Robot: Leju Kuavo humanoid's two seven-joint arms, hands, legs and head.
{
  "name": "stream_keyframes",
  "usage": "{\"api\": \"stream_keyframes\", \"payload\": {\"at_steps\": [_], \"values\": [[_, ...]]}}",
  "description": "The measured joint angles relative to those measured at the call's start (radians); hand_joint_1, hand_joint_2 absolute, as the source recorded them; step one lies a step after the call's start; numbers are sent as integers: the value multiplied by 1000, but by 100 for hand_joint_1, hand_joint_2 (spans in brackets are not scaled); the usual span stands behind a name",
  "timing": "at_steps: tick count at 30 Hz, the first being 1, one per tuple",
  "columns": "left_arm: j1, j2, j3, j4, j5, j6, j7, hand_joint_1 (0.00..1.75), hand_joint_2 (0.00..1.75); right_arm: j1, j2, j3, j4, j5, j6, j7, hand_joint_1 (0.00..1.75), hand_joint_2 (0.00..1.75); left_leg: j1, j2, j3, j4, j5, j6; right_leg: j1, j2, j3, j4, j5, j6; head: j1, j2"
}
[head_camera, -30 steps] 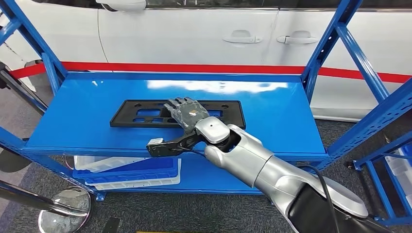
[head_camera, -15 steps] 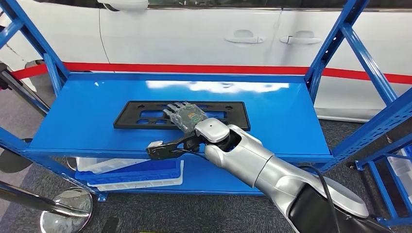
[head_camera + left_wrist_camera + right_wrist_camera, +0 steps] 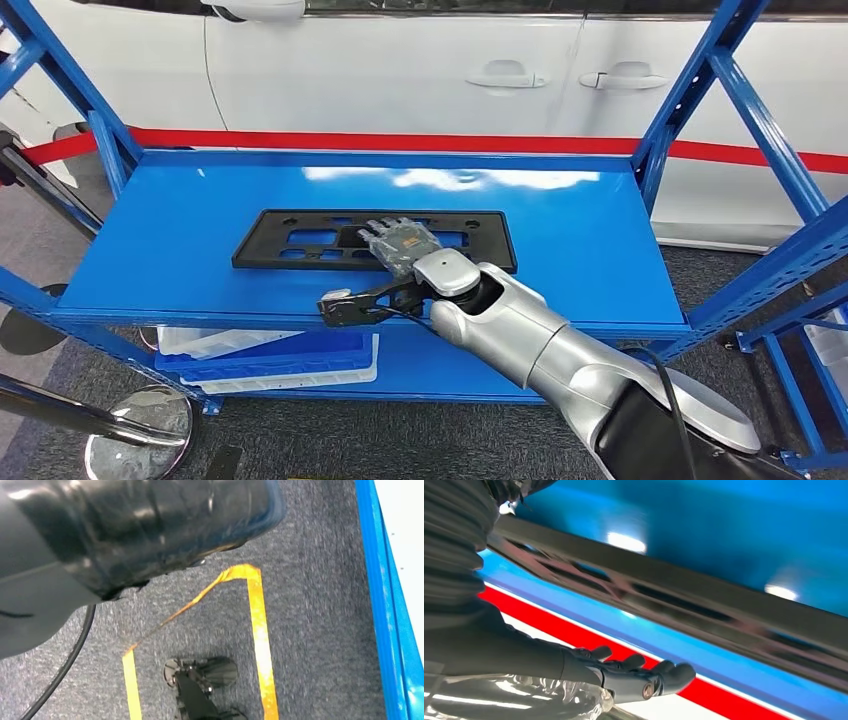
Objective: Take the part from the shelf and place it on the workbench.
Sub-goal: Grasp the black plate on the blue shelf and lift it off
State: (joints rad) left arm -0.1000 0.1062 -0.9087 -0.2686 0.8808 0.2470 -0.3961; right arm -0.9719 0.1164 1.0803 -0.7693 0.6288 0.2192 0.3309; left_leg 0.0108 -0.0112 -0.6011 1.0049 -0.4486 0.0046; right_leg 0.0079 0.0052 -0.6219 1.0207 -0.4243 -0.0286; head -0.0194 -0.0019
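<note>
One right hand covers the part's middle.

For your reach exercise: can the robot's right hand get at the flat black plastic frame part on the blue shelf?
Probably yes: the right hand already lies over the flat black plastic frame part, with nothing between them on the blue shelf.

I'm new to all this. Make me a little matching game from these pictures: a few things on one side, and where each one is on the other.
Things:
1. black part
2. right hand
3. white trays
4. yellow tape

Places:
A. on the grey floor
B. on the lower shelf
C. flat on the blue shelf top
D. over the black part's middle

Pairs: 1-C, 2-D, 3-B, 4-A
</note>
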Motion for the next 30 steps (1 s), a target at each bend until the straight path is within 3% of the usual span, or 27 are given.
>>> {"api": "stream_keyframes", "payload": {"at_steps": [2, 3, 5, 7, 8, 9, 10, 12, 13, 17, 19, 21, 22, 23, 25, 27, 30], "values": [[0, -1, 0, 0, -1, 0, -2, 0, 0, 3, -1, 0, 17, 3, -14, 10, 0, 175, 2, 3, -6, 17, -16, -10, -4, 0, 7, -11, 4, -7, -2, 0], [0, -1, 0, 0, -1, 0, -2, 0, 0, 4, -1, 0, 24, 5, -19, 14, 0, 175, 2, 4, -21, 52, -37, -15, -7, -1, 11, -16, 5, -11, -3, 0], [0, -2, 0, 0, -2, 0, -3, 0, 0, 10, -2, 0, 41, 9, -24, 24, 0, 175, 4, 5, -78, 169, -92, -22, -8, -1, 13, -17, 4, -14, -6, 0], [2, -2, -1, 0, -2, -1, -3, 0, 0, 22, -4, 0, 59, 12, -25, 35, 0, 175, 5, 5, -126, 256, -110, -27, -7, -1, 14, -16, 3, -16, -6, 0], [3, -2, -1, 0, -2, -2, -3, 0, 0, 29, -7, 0, 66, 13, -25, 41, 0, 175, 6, 5, -127, 250, -92, -29, -7, 0, 14, -14, 1, -17, -6, 0], [4, -2, -1, 0, -2, -3, -3, 0, 0, 33, -10, 0, 73, 14, -27, 46, 0, 175, 6, 6, -110, 207, -60, -29, -8, 1, 14, -12, -1, -16, -6, 0], [5, -1, -1, 0, -2, -3, -4, 0, 0, 36, -12, 0, 79, 15, -30, 52, 0, 175, 7, 6, -83, 141, -24, -27, -8, 2, 14, -9, -4, -13, -6, 0], [2, 0, -1, 0, -1, -5, -6, 0, 0, 37, -18, 0, 89, 16, -38, 61, 0, 175, 4, 6, -32, 32, 14, -21, -5, 4, 12, -2, -9, -6, -6, 0], [1, 0, -1, 0, -1, -6, -8, 0, 0, 38, -21, 0, 94, 17, -41, 64, 0, 175, 2, 5, -20, 8, 16, -16, -3, 4, 11, 0, -10, -2, -5, 0], [2, 0, -1, 0, -1, -6, -10, 0, 0, 38, -28, 0, 105, 17, -46, 69, 0, 175, 6, 5, -8, -3, 15, 5, -3, 4, 9, 12, -23, 15, -4, 0], [0, 0, -1, 0, -1, -7, -11, 0, 0, 40, -32, 0, 110, 17, -46, 71, 0, 175, 9, 7, -3, -9, 17, 15, -5, 3, -28, 95, -71, 24, -2, 0], [-1, 0, -1, 0, -1, -7, -11, 0, 0, 42, -36, 0, 116, 17, -48, 72, 0, 175, 8, 7, -2, -9, 17, 20, -9, 3, -93, 228, -126, 30, -1, 0], [0, 0, -1, 0, -1, -7, -11, 0, 0, 43, -38, 0, 118, 17, -48, 72, 0, 175, 8, 7, -1, -9, 16, 20, -11, 3, -115, 269, -133, 31, -1, 0], [0, 0, -1, 0, -1, -7, -11, 0, 0, 43, -39, 0, 119, 17, -49, 73, 0, 175, 8, 7, -1, -8, 16, 20, -14, 2, -120, 275, -123, 33, -1, 0], [0, 0, -1, 0, -1, -7, -11, 0, 0, 43, -41, 0, 121, 17, -49, 73, 0, 175, 9, 5, 3, -6, 13, 17, -19, 2, -72, 176, -60, 32, -1, 0], [0, 0, -1, 0, -1, -7, -11, 0, 0, 41, -41, 0, 122, 17, -49, 73, 0, 175, 7, 3, 2, -1, 9, 8, -19, 2, -11, 53, -18, 28, -2, 0], [0, 0, -1, 0, -1, -8, -13, 0, 0, 39, -41, 0, 123, 17, -51, 75, 0, 175, 6, 2, 2, -1, 9, -10, -13, 4, 11, 9, -13, 16, -4, 0]]}}
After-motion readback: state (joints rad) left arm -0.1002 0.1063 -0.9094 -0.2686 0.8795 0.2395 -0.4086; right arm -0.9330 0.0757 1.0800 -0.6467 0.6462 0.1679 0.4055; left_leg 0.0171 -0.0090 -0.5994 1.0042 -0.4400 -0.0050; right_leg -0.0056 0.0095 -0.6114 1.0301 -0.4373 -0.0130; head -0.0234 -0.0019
